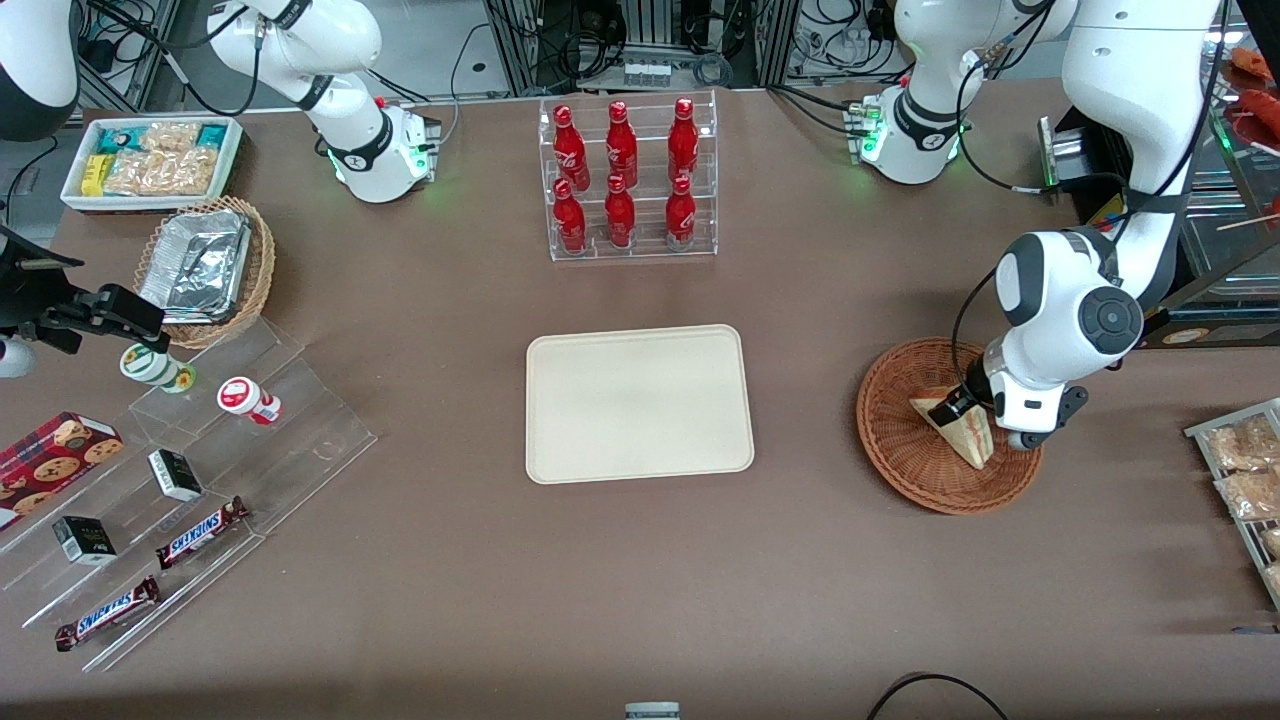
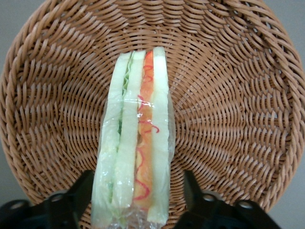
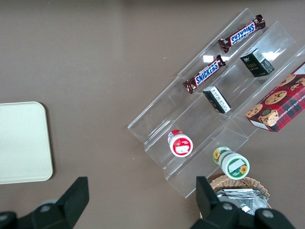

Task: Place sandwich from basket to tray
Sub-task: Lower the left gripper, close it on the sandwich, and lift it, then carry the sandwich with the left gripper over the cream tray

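Looking through the wrist camera, I see what the front hides: my gripper (image 2: 136, 195) spread open, fingers (image 2: 78, 191) flanking the sandwich (image 2: 136, 138), untouched, in the basket (image 2: 228, 95) near the worktop's working-arm end.

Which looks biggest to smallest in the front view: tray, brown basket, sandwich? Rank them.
1. Tray
2. Basket
3. Sandwich, lying in the basket with the pincer open around it.
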